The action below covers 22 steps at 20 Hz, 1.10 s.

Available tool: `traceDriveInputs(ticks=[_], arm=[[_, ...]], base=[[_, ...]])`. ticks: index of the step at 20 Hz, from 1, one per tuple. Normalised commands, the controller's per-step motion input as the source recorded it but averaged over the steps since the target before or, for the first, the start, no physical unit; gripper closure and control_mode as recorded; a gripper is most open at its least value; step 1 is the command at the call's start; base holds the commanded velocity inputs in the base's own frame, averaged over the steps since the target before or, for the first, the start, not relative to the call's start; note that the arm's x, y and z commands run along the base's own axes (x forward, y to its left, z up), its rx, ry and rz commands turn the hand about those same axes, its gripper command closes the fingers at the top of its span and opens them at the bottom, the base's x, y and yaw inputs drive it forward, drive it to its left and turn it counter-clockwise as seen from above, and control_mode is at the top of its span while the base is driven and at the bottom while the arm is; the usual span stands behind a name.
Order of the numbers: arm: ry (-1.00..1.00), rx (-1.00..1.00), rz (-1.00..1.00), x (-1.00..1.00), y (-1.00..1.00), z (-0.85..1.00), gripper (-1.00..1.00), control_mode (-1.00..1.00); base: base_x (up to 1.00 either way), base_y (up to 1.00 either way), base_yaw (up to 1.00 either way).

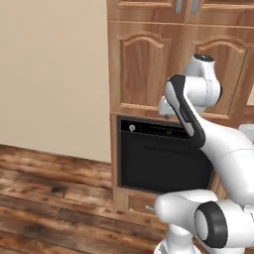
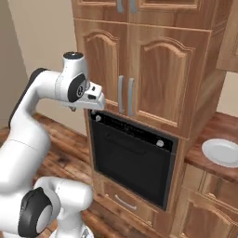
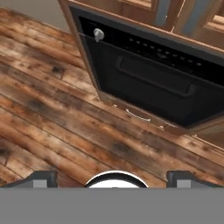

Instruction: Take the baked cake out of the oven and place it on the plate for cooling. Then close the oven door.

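Note:
The black oven (image 1: 158,161) (image 2: 131,158) sits in wooden cabinetry, and its oven door (image 3: 148,94) is shut flat against the front, with a dark handle bar (image 3: 154,81) across its top. The baked cake is hidden behind that door. On the wooden counter to the right lies the white plate (image 2: 222,152), with nothing on it. My gripper (image 2: 91,103) (image 3: 113,177) hangs in front of the oven's upper left corner, level with the control strip (image 2: 132,129). It is open, looks down the oven front to the floor and holds nothing.
Arched wooden cabinet doors (image 2: 155,79) with grey handles stand above the oven. A drawer (image 2: 122,201) with a thin handle sits below it. Plank floor (image 3: 57,109) spreads in front, and a beige wall (image 1: 49,74) is to the left.

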Motion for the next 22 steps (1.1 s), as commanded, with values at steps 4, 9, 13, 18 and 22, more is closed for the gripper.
traceDriveInputs(ticks=[4,9,13,18,22], arm=[[0.0,0.0,0.0,0.0,0.0,0.0,-1.0,1.0],[0.0,0.0,0.0,0.0,0.0,0.0,-1.0,1.0],[0.0,0.0,0.0,0.0,0.0,0.0,-1.0,1.0],[0.0,0.0,0.0,0.0,0.0,0.0,-1.0,1.0],[0.0,0.0,0.0,0.0,0.0,0.0,-1.0,1.0]], base=[[0.0,-0.7,0.68],[0.0,-0.76,0.65],[-0.01,-0.86,0.49],[-0.23,-0.76,0.21],[-0.34,-0.48,0.05]])
